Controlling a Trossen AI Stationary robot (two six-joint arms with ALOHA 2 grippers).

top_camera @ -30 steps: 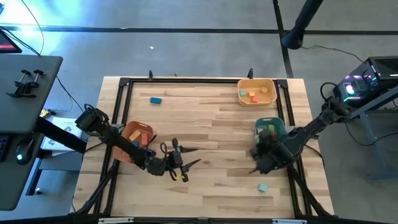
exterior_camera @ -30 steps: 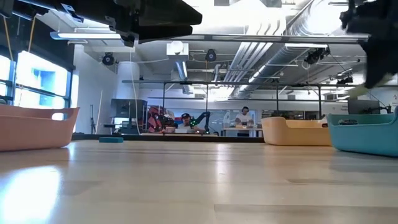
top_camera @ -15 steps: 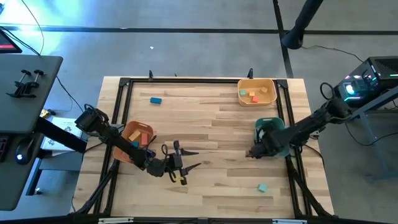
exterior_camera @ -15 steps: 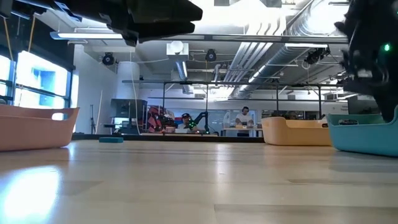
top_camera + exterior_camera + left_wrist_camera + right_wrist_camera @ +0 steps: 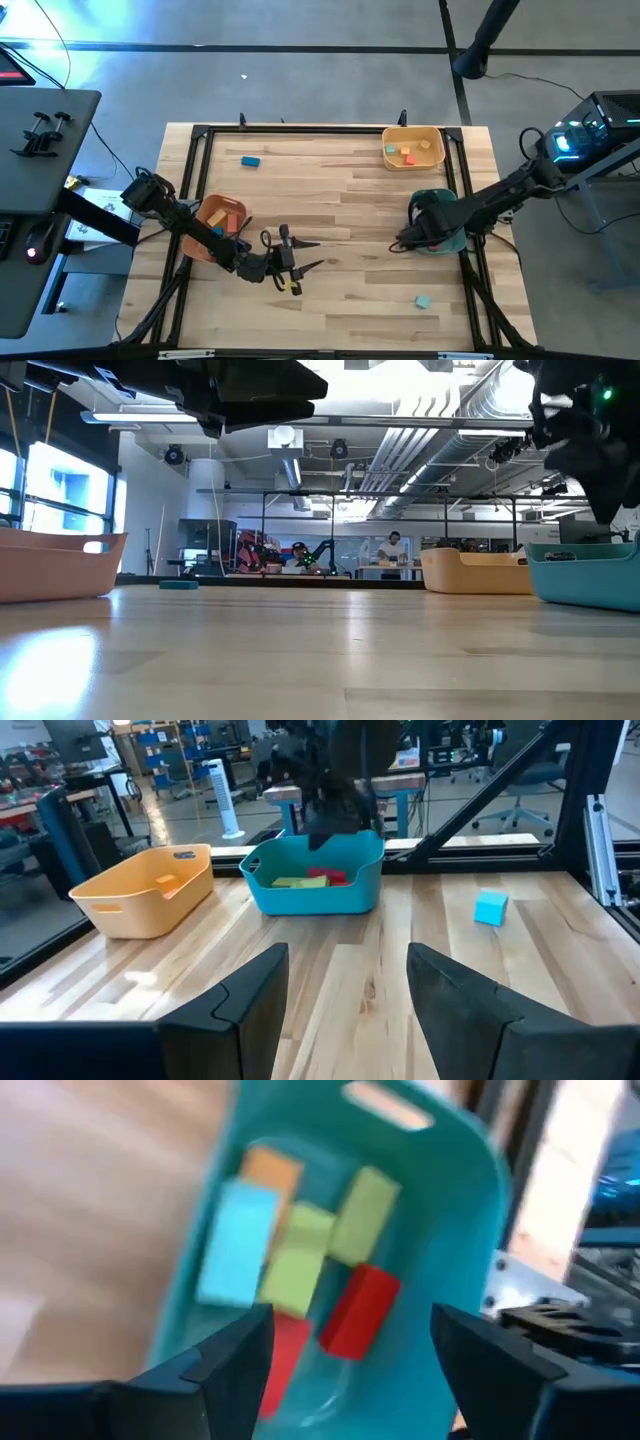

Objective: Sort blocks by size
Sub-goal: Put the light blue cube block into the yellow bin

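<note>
Teal plastic frames the right arm's work: the right gripper (image 5: 412,238) hangs over the teal bin (image 5: 447,203) at the surface's right edge, its jaws spread wide with nothing between them. Through its wrist camera the bin (image 5: 470,1200) holds several longer blocks lying jumbled together: a light blue bar (image 5: 236,1245), two light green bars (image 5: 297,1257), an orange piece (image 5: 270,1170) and red bars (image 5: 360,1311). That mix of colours but similar length suggests this bin collects one size class, which would explain why the arm is poised above it.

The yellow bin (image 5: 413,147) at the far right corner holds a few small cubes, and the orange bin (image 5: 215,229) on the left holds more blocks, so each container probably stands for a size.

The left gripper (image 5: 296,256) hovers near the front left of the surface, jaws released and empty. Two blocks lie loose: a blue one (image 5: 250,160) near the far left and a teal cube (image 5: 423,301) near the front right, both well apart from any bin.
</note>
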